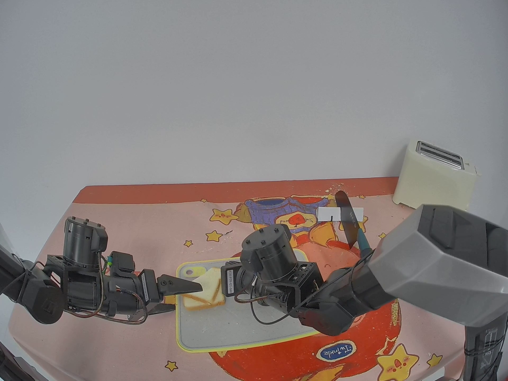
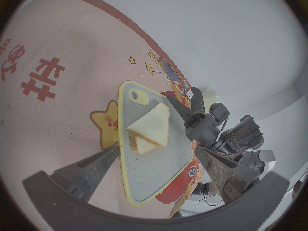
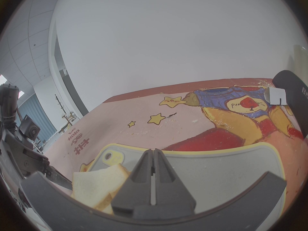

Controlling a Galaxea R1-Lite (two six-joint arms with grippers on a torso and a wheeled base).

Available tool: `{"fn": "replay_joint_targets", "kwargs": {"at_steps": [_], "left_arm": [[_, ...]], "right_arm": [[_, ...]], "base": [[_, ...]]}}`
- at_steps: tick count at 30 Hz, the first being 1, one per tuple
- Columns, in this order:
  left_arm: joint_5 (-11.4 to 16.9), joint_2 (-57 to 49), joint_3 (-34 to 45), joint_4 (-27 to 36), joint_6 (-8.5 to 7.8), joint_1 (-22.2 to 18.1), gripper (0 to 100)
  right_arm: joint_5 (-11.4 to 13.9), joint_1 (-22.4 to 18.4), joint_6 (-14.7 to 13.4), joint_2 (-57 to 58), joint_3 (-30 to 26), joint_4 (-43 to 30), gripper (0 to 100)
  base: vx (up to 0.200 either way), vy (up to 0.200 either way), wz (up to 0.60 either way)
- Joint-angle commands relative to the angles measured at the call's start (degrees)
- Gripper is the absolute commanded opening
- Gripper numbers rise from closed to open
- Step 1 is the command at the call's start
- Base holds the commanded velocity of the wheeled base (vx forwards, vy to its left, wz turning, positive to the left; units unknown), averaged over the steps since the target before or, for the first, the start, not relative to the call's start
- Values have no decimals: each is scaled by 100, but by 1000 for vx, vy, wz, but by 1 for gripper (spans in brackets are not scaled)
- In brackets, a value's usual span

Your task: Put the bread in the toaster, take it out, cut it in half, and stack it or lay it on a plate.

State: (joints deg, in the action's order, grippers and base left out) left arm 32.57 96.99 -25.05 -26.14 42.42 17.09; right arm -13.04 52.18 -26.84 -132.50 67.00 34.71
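The bread [image 1: 205,293] lies on the grey cutting board [image 1: 243,329] as two triangular halves. One rests askew over the other near the board's hanging hole, so the cutting looks done. The toaster [image 1: 436,174] stands well apart at the worktop's [image 1: 132,223] far right corner, and a dark-bladed knife [image 1: 349,220] lies between it and the board.

The left end effector [image 1: 182,296] is spread wide and holds nothing, with its tips low beside the stack. The right end effector [image 3: 153,154] is closed to a thin slit on nothing, just beside the bread on the other side.

The main risk is the loose top half. A pinch from the left that catches only one slice, or comes in too low, would likely slide it off or squash the soft crumb. With both end effectors so near the same stack, they could also knock together or shove the board.
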Motion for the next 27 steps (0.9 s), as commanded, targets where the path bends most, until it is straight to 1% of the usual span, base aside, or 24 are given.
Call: {"fn": "replay_joint_targets", "kwargs": {"at_steps": [1,10,22,26,27], "left_arm": [[-5,39,0,3,3,-4,100],[-5,31,0,3,3,-4,100],[-5,39,-17,3,3,-4,100],[-32,66,-52,3,12,-4,100],[-76,119,-52,-5,12,-4,100]], "right_arm": [[-5,100,-5,145,-214,-8,0],[-5,363,-49,365,-600,36,0],[4,557,-67,400,-688,36,0],[4,636,-75,427,-732,36,0],[4,654,-84,427,-741,36,0]], "base": [[0,0,0],[0,0,0],[0,0,0],[0,0,0],[0,0,0]]}}
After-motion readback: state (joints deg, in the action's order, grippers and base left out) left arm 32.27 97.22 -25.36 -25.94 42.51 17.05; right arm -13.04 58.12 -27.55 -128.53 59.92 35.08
